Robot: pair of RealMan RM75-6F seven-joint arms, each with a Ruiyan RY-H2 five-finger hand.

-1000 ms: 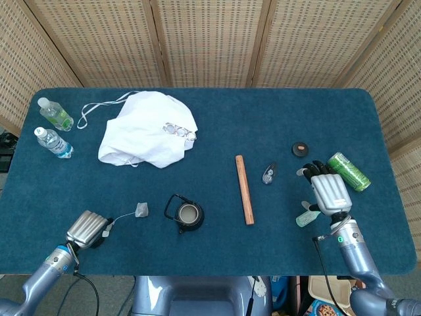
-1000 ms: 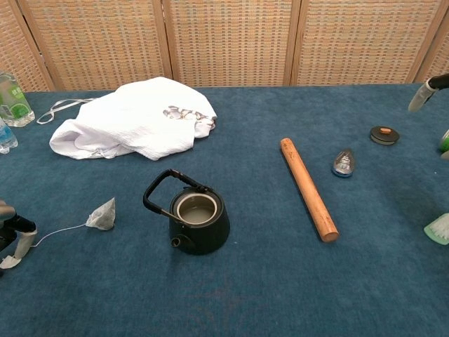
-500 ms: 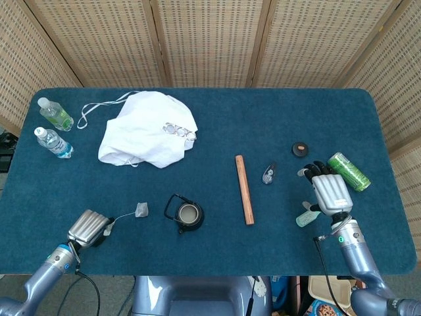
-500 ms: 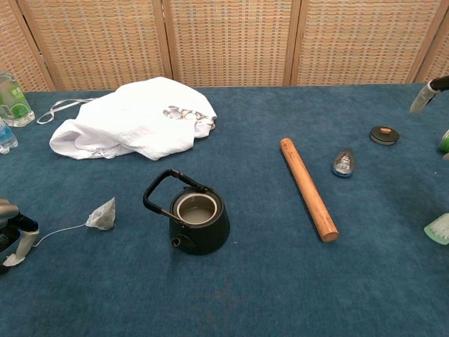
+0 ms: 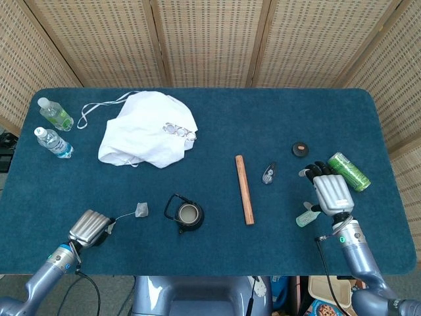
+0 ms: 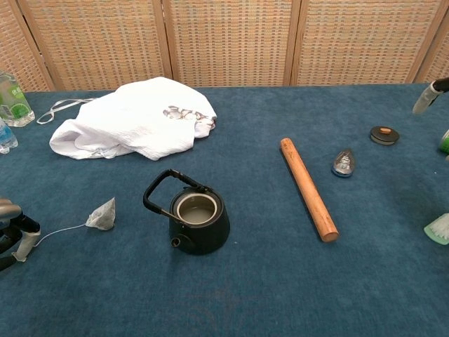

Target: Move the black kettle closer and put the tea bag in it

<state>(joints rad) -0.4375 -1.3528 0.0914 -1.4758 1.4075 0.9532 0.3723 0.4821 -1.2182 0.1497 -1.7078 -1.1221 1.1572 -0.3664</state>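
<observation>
The black kettle stands lidless and upright near the table's front, left of centre, with its handle tipped to the back left. The tea bag lies flat on the cloth just left of the kettle. Its string runs left to a white paper tag. My left hand pinches that tag at the front left edge. My right hand hovers at the right side with its fingers spread, holding nothing; only one fingertip shows in the chest view.
A crumpled white cloth lies at the back left, with two water bottles to its left. A wooden rolling pin lies right of the kettle. Near my right hand are a small glass piece, a black lid, a green drink can and a pale brush.
My left hand has edged slightly to the right with the tag. The tea bag, the kettle and the right hand have stayed where they were.
</observation>
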